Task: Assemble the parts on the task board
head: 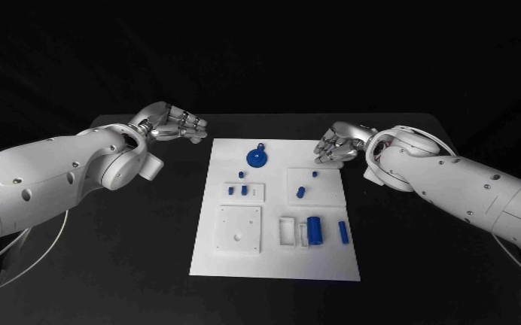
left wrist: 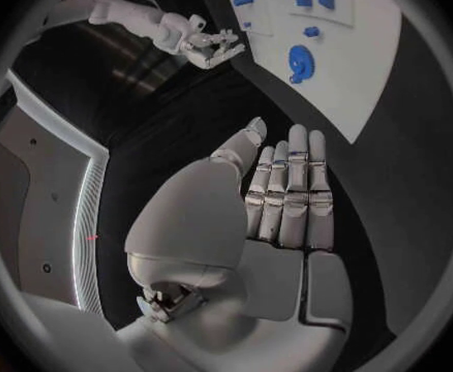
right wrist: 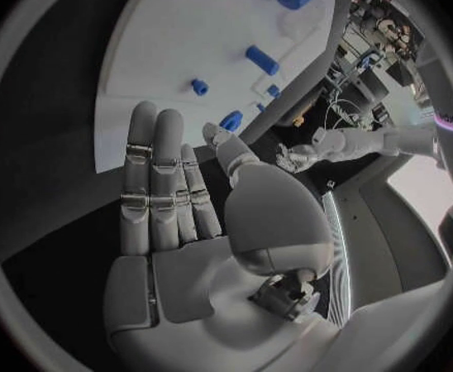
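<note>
The white task board (head: 277,261) lies in the middle of the black table. On it are a round blue disc (head: 257,158) at the far end, several small blue pegs such as one (head: 301,192) near the middle, and a larger blue cylinder (head: 314,230) beside a thin blue bar (head: 343,232). My left hand (head: 174,123) hovers off the board's far left corner, fingers stretched out and holding nothing (left wrist: 283,198). My right hand (head: 342,144) hangs over the board's far right edge, also empty, with straight fingers (right wrist: 175,190). The left wrist view shows the disc (left wrist: 301,62).
White raised blocks sit on the board: a square plate (head: 240,229) at near left and a small frame (head: 287,232) next to the cylinder. Black table surrounds the board on all sides, with room at left (head: 141,250) and right (head: 423,257).
</note>
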You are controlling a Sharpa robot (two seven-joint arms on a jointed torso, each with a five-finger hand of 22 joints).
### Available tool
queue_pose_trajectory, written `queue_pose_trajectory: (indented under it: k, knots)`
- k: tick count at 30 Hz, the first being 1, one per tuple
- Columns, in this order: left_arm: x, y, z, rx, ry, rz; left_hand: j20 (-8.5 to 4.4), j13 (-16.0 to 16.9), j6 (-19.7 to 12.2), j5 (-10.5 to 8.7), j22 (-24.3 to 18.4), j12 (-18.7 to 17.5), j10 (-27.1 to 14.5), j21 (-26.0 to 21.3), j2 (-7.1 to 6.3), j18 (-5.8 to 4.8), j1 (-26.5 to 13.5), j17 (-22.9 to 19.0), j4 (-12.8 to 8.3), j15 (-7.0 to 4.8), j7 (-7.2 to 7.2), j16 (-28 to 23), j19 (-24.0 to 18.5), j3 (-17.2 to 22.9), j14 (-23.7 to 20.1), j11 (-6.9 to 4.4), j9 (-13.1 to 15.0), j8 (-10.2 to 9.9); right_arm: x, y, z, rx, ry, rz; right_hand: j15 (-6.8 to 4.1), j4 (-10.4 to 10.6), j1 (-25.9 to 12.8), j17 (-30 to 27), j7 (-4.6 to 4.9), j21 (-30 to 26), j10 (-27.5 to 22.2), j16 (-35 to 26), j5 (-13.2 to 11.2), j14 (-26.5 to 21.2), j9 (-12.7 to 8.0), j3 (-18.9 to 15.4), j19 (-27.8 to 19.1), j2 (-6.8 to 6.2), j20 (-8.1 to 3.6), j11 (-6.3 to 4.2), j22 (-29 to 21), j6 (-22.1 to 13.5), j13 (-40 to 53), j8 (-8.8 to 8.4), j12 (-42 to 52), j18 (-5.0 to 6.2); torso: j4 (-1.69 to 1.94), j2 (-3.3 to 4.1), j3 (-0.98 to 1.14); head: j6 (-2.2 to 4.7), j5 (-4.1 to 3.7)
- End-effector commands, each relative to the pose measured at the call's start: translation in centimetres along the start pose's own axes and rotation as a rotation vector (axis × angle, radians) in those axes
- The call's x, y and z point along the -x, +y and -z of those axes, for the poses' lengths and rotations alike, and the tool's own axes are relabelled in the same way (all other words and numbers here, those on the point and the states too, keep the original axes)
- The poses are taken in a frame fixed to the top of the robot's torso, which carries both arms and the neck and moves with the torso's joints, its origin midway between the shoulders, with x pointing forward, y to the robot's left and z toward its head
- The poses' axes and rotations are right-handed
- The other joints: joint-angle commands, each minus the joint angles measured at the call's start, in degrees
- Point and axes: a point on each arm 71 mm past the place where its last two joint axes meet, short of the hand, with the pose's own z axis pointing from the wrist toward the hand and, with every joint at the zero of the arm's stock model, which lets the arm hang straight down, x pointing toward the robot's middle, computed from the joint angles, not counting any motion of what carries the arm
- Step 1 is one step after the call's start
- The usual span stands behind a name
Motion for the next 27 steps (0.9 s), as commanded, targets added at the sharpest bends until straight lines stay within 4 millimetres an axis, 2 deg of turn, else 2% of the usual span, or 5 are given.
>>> queue_pose_trajectory:
  k: [1, 5, 16, 23, 27]
  knots:
    - [0.1, -0.4, 0.3, -0.038, -0.008, 0.182, 1.13, 0.0, -0.6, -0.16, -5.1, 0.3, -0.6, 0.1, 0.36, -0.09, -0.6, -0.8, 0.9, 0.77, 0.23, -4.9, -1.2, -0.4, 0.3, 0.35, 0.0, 0.1, -0.6, 0.1, 0.3, -0.043, 0.04, 0.158, 0.16, 0.1, -0.4, 2.5, -0.44, 0.8, -0.7, 2.6, -0.9, 1.3, -0.1, -0.9, 0.7, -0.15, 0.05, 0.03, 0.8, -0.1, 0.0, -0.19, -0.1, 0.74, 0.05, -0.01, -0.02, -0.01, -0.34]
    - [0.4, -0.4, 0.7, -0.043, -0.013, 0.222, 1.98, -0.1, -0.8, 0.09, -11.9, 0.2, -1.1, 0.0, 0.34, 0.06, -0.4, -1.3, 0.9, 1.73, 0.04, -10.8, -1.4, -1.2, 0.0, 0.34, 0.0, 0.0, -1.2, 0.6, 0.6, -0.037, 0.047, 0.203, 0.4, 0.6, 0.2, 5.9, -0.47, 2.3, -0.9, 6.8, -1.4, 0.1, -0.1, -2.0, 1.2, -0.2, 0.04, 0.08, 2.7, -0.2, 0.0, -0.2, -0.1, 0.59, 0.12, 0.03, -0.04, 0.0, -0.59]
    - [0.4, -0.4, 0.9, -0.048, -0.004, 0.248, 2.6, -0.1, -1.1, 0.29, -29.2, 0.2, -1.5, 0.4, 1.26, 0.43, 0.0, -3.0, 0.6, 2.39, 0.26, -11.0, 1.4, -3.0, -1.5, 0.64, 0.0, 0.0, -2.2, 1.4, 1.2, -0.016, 0.088, 0.195, 0.21, 3.3, 1.6, 6.9, -0.11, 3.2, -1.8, 8.8, -0.1, -0.6, -0.1, -6.4, 1.3, -0.88, -0.31, 0.28, 5.3, -1.3, 0.0, -0.19, -0.1, 0.28, 0.03, 0.08, 0.06, -0.21, -0.5]
    - [0.5, -0.3, 0.9, -0.043, -0.008, 0.248, 2.55, -0.1, -0.8, 0.34, -30.4, 0.2, -1.6, 0.5, 1.38, 0.45, 0.0, -3.0, 0.6, 2.35, 0.58, -11.0, 1.8, -3.0, -1.3, 0.94, 0.0, 0.0, -2.7, 2.1, 1.4, 0.007, 0.09, 0.192, 0.0, 3.0, 1.8, 7.3, -0.14, 3.5, -0.9, 9.3, 0.2, -0.8, -0.1, -5.5, 1.4, -0.68, -0.56, 0.07, 6.4, -1.1, 0.0, -0.2, -0.2, 0.2, -0.02, 0.06, 0.07, -0.4, -0.42]
    - [0.4, -0.3, 0.8, -0.04, -0.006, 0.248, 2.5, -0.1, -0.7, 0.39, -30.7, 0.2, -1.7, 0.5, 1.43, 0.44, 0.1, -3.0, 0.5, 2.33, 0.61, -11.0, 1.9, -3.1, -1.2, 0.98, 0.0, 0.0, -3.0, 2.5, 1.4, 0.014, 0.088, 0.203, -0.33, 1.2, 1.5, 7.5, -0.2, 4.3, 0.5, 9.6, -0.9, -0.9, -0.1, -1.5, 1.1, -0.56, -0.92, -0.25, 7.6, -0.8, 0.0, -0.2, -0.2, -0.09, 0.03, 0.03, 0.04, -0.42, -0.5]
